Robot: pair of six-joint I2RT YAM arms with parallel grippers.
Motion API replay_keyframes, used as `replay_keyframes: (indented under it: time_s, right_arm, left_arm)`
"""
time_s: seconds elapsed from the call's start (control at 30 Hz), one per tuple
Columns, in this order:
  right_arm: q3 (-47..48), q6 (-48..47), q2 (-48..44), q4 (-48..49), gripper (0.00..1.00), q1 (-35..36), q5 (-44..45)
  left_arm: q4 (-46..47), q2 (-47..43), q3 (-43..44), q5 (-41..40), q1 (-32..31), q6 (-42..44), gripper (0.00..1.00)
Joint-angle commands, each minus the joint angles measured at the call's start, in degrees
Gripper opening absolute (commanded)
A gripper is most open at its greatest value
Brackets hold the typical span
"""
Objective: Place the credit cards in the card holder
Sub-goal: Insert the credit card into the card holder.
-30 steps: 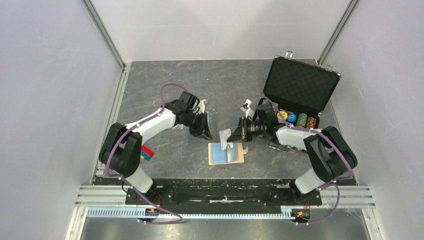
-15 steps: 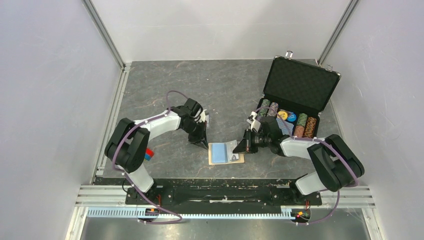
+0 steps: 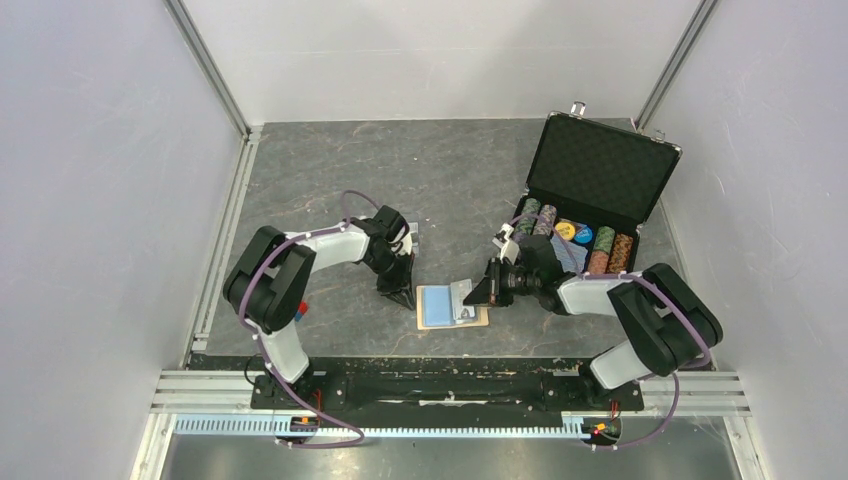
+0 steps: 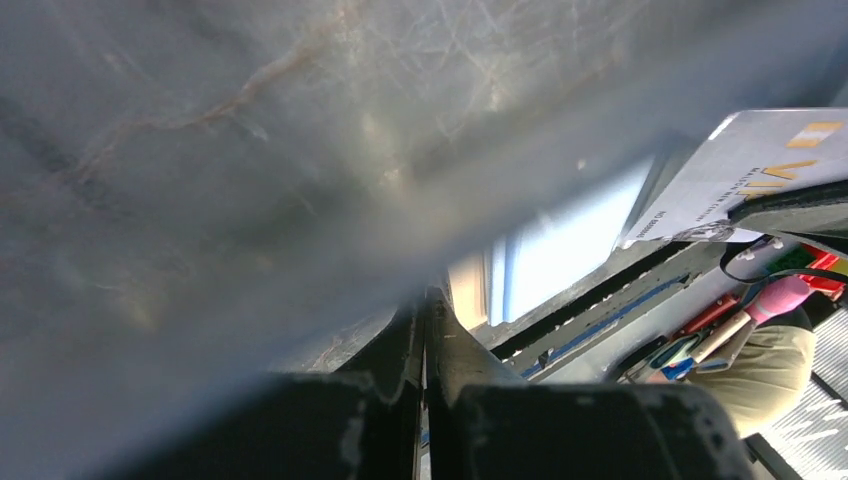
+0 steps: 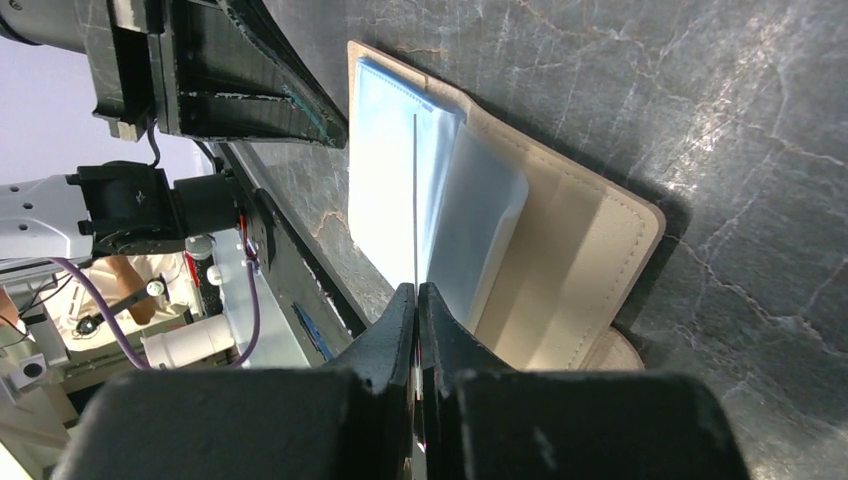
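Note:
The card holder [image 3: 440, 309] lies open on the table, tan with light blue pockets. My right gripper [image 3: 481, 292] is shut on a pale credit card [image 3: 462, 292] at the holder's right side. In the right wrist view the gripper [image 5: 416, 292] holds the card [image 5: 414, 200] edge-on over the blue pockets of the holder [image 5: 590, 270]. My left gripper [image 3: 404, 294] is shut, tips down at the holder's left edge. In the left wrist view the gripper [image 4: 424, 300] shows shut, with the holder [image 4: 545, 265] and the held card [image 4: 740, 170] beyond. I cannot make out the second card.
An open black case [image 3: 600, 180] with poker chips stands at the back right. Coloured blocks [image 3: 301, 309] lie by the left arm, mostly hidden. Grey walls and a metal rail [image 3: 225, 230] bound the table.
Both grippers have come down and in to the card holder. The right one lowered its card from above the holder onto the blue pockets. The left one moved to the left edge.

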Motion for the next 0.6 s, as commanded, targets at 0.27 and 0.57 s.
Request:
replay_keyframes:
  time_s: [0.27,0.57]
  right_arm:
    - [0.3,1.3,3.6,2.8,0.00,1.2,1.2]
    - [-0.6,4.9,5.7,8.7,0.00,2.2,0.5]
  left_arm:
    - [-0.6,2.6,1.6,-0.6,-1.1,3.5,0.02]
    - [-1.0,3.8,2.2,-0.2,-1.5,3.7,0.02]
